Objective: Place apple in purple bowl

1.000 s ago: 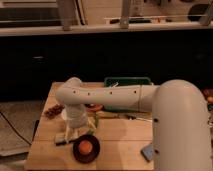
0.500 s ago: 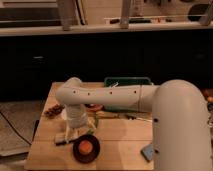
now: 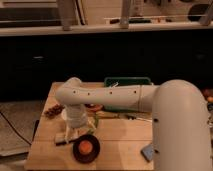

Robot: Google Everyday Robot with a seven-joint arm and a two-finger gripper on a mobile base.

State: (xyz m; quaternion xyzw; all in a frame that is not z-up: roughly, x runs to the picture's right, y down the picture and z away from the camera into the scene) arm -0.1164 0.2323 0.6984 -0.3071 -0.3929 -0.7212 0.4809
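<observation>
The apple [image 3: 86,147], a small orange-red ball, lies inside the purple bowl [image 3: 86,155], a dark round bowl near the table's front edge. My gripper [image 3: 74,132] hangs from the white arm [image 3: 120,97] just above and to the left of the bowl, close to its rim. The arm reaches in from the right and bends down over the table's left half.
A green rectangular tray [image 3: 127,81] stands at the back of the wooden table [image 3: 117,142]. A brownish lumpy cluster [image 3: 53,110] lies at the left edge. A small blue-grey object [image 3: 148,151] lies at the front right. Small items sit beside the gripper.
</observation>
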